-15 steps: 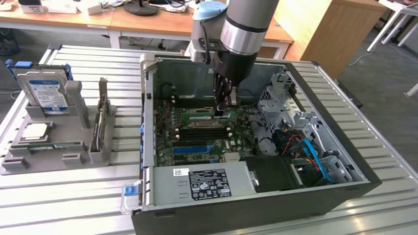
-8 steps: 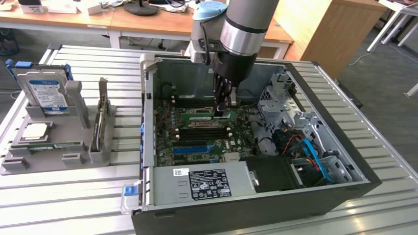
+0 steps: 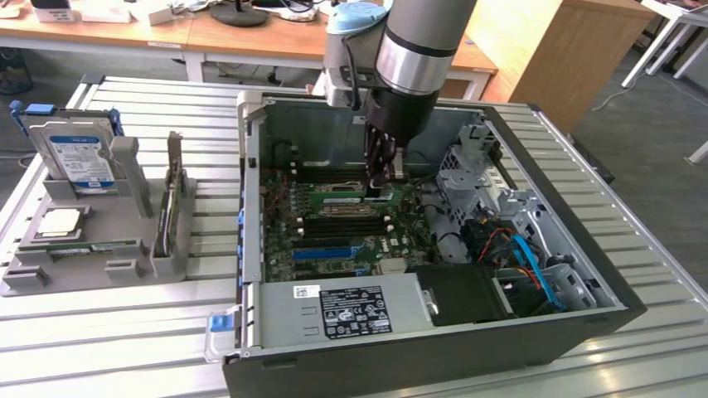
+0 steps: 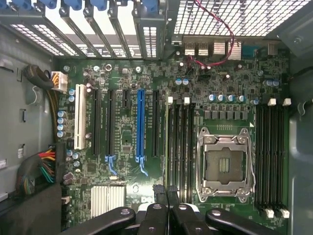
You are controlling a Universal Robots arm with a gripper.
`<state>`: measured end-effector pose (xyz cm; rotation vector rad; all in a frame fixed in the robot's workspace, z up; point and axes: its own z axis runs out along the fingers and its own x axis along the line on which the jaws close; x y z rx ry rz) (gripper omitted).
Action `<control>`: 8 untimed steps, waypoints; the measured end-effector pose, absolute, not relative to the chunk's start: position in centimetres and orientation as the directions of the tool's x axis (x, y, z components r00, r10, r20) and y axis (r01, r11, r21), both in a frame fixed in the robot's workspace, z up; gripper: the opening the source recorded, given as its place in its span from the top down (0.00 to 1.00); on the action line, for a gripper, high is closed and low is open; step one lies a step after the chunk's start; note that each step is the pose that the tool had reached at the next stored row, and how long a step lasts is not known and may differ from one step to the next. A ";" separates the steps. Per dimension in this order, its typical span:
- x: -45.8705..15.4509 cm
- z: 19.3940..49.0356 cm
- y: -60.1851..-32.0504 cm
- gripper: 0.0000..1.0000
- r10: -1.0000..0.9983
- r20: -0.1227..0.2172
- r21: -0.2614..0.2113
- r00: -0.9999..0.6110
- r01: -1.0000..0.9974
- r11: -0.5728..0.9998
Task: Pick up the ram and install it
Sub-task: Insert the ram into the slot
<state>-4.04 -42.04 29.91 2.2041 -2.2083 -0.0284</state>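
The ram [image 3: 337, 193], a narrow green stick with a white label, is held by my gripper above the board inside the open computer case [image 3: 575, 282]. My gripper [image 3: 383, 186] reaches down into the case at the end of that stick toward the exterior view's right. In the wrist view the black fingers [image 4: 155, 215] are pressed together, with the gripper [image 4: 167, 193] shut over the near end of the slots. The tips pinch the stick.
A grey fixture [image 3: 89, 265] on the exterior view's left holds a hard drive [image 3: 72, 157], an upright dark card [image 3: 172, 199] and a thin green strip [image 3: 94, 246]. In the case are a blue slot [image 4: 141, 122], a processor socket [image 4: 225, 164], a power supply [image 3: 343, 311] and a drive cage [image 3: 476, 182].
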 end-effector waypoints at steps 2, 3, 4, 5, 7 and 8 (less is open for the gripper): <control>-3.9 29.9 -42.1 0.88 -1.000 0.002 0.028 -0.002 -1.000 0.002; -3.8 29.9 -42.1 0.88 -1.000 0.002 0.028 -0.002 -1.000 0.002; -3.8 29.9 -42.1 0.88 -1.000 0.002 0.028 -0.002 -1.000 0.002; -3.8 29.9 -42.1 0.88 -1.000 0.002 0.028 -0.002 -1.000 0.002; -3.8 29.9 -42.1 0.88 -1.000 0.002 0.028 -0.002 -1.000 0.002; -3.8 29.9 -42.0 0.88 -1.000 0.002 0.028 -0.002 -1.000 0.002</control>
